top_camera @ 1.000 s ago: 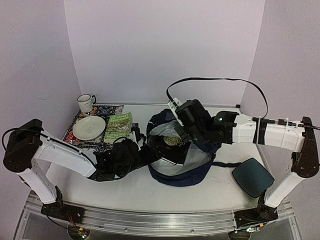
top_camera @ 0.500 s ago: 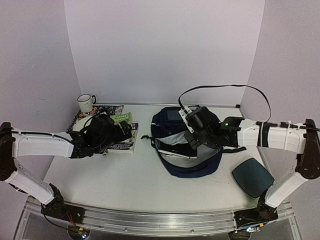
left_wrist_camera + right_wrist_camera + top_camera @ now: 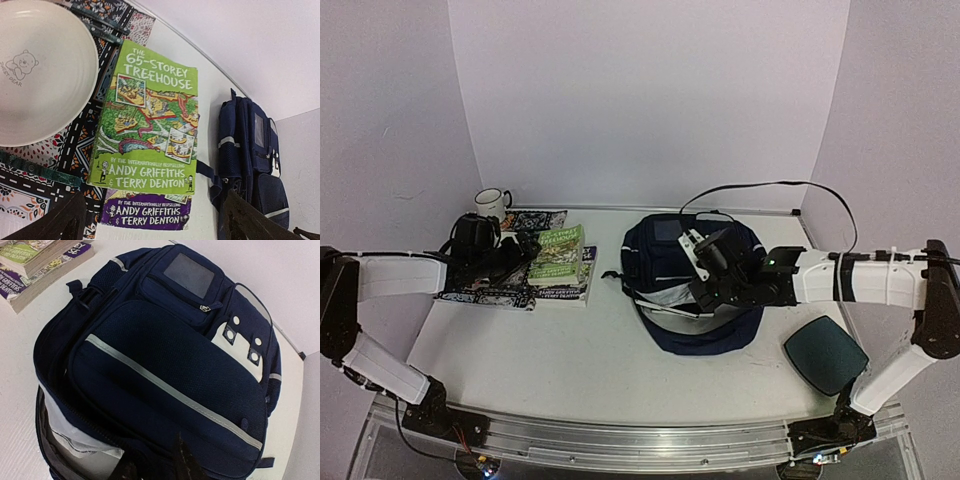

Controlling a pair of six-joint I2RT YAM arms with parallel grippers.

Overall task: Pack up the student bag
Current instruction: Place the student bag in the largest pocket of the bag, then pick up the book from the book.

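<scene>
The student bag (image 3: 695,300), navy with white piping, lies mid-table with its top unzipped, and fills the right wrist view (image 3: 165,365). Pale grey lining (image 3: 65,440) shows in the mouth. My right gripper (image 3: 697,292) sits at the mouth's rim; its jaws (image 3: 155,470) stand a little apart, astride the dark rim fabric. My left gripper (image 3: 517,260) hovers wide open over two stacked books, with nothing between its fingers (image 3: 60,222). The green book (image 3: 150,120) lies on a purple one (image 3: 145,212).
A white plate (image 3: 40,75) rests on a patterned cloth (image 3: 30,200) left of the books. A white mug (image 3: 492,205) stands at the back left. A dark teal pouch (image 3: 825,352) lies at the front right. A bag strap (image 3: 612,274) trails toward the books.
My left arm has swung from beside the bag to over the books, its gripper opening wide. The right gripper has lowered the bag's flap and its jaws have parted.
</scene>
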